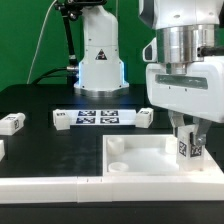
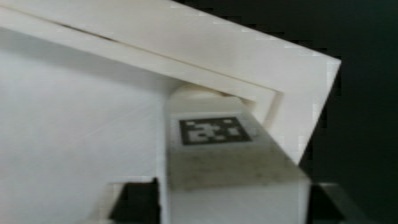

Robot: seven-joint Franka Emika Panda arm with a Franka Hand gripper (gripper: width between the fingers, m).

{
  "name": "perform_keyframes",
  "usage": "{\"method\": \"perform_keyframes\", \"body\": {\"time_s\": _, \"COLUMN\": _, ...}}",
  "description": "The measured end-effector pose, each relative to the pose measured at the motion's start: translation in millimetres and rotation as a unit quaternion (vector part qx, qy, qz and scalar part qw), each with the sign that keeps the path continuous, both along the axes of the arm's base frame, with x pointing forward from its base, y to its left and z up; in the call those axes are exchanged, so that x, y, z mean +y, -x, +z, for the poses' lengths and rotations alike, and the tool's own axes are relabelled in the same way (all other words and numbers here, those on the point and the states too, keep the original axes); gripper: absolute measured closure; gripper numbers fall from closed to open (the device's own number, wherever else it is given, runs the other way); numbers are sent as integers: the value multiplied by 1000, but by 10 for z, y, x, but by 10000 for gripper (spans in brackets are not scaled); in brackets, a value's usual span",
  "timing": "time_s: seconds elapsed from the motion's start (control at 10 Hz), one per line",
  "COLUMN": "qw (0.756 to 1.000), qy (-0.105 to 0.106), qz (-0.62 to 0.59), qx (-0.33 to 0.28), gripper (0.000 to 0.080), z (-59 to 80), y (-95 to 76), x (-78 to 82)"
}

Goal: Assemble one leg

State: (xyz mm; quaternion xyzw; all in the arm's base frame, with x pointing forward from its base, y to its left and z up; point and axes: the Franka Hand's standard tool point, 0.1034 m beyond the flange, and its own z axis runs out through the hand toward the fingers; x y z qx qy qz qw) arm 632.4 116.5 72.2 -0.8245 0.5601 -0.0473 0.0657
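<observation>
1. Clamped on the leg (image 1: 186,146), my end effector (image 1: 187,133) hangs over the square panel (image 1: 150,160) at the exterior view's right, its two dark fingers (image 1: 176,134) pressed against the block's sides.
2. I see the leg as a short, chunky block of smooth white plastic, held upright with a black-and-white square tag facing the exterior camera.
3. From the wrist view the leg (image 2: 222,160) looks matte and slightly grey in shadow, its tag (image 2: 212,130) crisp against the pale face; its far end sits at the panel's raised rim (image 2: 196,70), though I cannot tell whether it touches.
4. My panel is a large flat white slab with thick raised edges and round sockets (image 1: 119,158) standing up near three of its corners.
5. Behind it on the black bench (image 1: 40,100) lies the marker board (image 1: 98,117), thin and flat, with several tags.
6. Other small white blocks rest on the bench: one (image 1: 11,123) at the exterior view's left, one (image 1: 61,119) beside the marker board's left end and one (image 1: 144,118) at its right end.
</observation>
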Motion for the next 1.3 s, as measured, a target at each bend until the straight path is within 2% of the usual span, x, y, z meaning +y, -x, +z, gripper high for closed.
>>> {"method": "perform_keyframes", "body": {"time_s": 0.1, "qw": 999, "qy": 8, "qz": 49, "qx": 0, "gripper": 199, "z": 3, "y": 1, "x": 4}}
{"method": "perform_keyframes", "body": {"time_s": 0.2, "qw": 994, "qy": 16, "qz": 105, "qx": -2, "gripper": 199, "z": 6, "y": 0, "x": 13}}
{"method": "perform_keyframes", "body": {"time_s": 0.3, "qw": 987, "qy": 24, "qz": 160, "qx": -6, "gripper": 165, "z": 4, "y": -3, "x": 19}}
{"method": "perform_keyframes", "body": {"time_s": 0.5, "qw": 962, "qy": 39, "qz": 268, "qx": -11, "gripper": 152, "z": 4, "y": 5, "x": 72}}
{"method": "perform_keyframes", "body": {"time_s": 0.7, "qw": 917, "qy": 60, "qz": 394, "qx": -19, "gripper": 151, "z": 24, "y": -20, "x": 86}}
{"method": "perform_keyframes", "body": {"time_s": 1.0, "qw": 850, "qy": 80, "qz": 521, "qx": -27, "gripper": 151, "z": 24, "y": -28, "x": 60}}
{"method": "perform_keyframes", "body": {"time_s": 1.2, "qw": 827, "qy": 88, "qz": 554, "qx": -27, "gripper": 151, "z": 25, "y": -26, "x": 75}}
{"method": "perform_keyframes", "body": {"time_s": 1.3, "qw": 803, "qy": 97, "qz": 587, "qx": -28, "gripper": 151, "z": 27, "y": -30, "x": 68}}
